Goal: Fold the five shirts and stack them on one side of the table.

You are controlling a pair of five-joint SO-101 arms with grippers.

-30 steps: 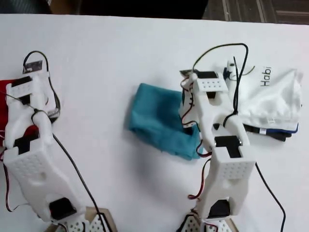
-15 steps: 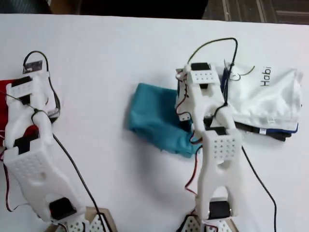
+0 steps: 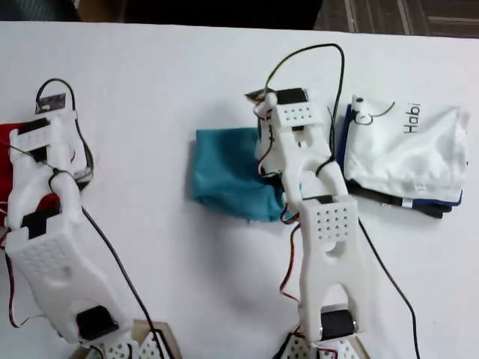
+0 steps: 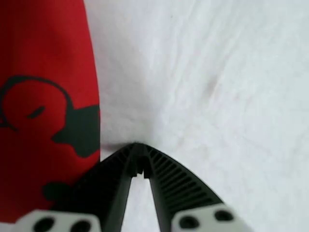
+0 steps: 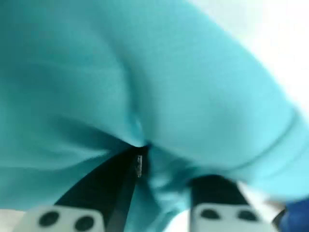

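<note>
My right end effector [image 5: 140, 166] is closed, its jaws pinching a fold of the teal shirt [image 5: 145, 72]. In the high view the teal shirt [image 3: 228, 173] lies bunched at the centre of the frame on the white surface [image 3: 165, 75], with its right edge under my right arm.

At the right of the frame, just beside that arm, sits a stack with the white shirt [image 3: 408, 153] on top. It carries dark lettering [image 3: 412, 118] near its upper edge and a small label on its lower hem, too small for me to read. The edges of the dark garments [image 3: 430, 207] stick out beneath it.

My left end effector [image 4: 139, 166] is closed on nothing, its tips touching just above the bare surface. The red shirt [image 4: 43, 96] lies right beside it and bears a black graphic [image 4: 72, 130]. In the high view the red shirt [image 3: 11, 138] is at the left edge of the frame, partly hidden by my left arm.
</note>
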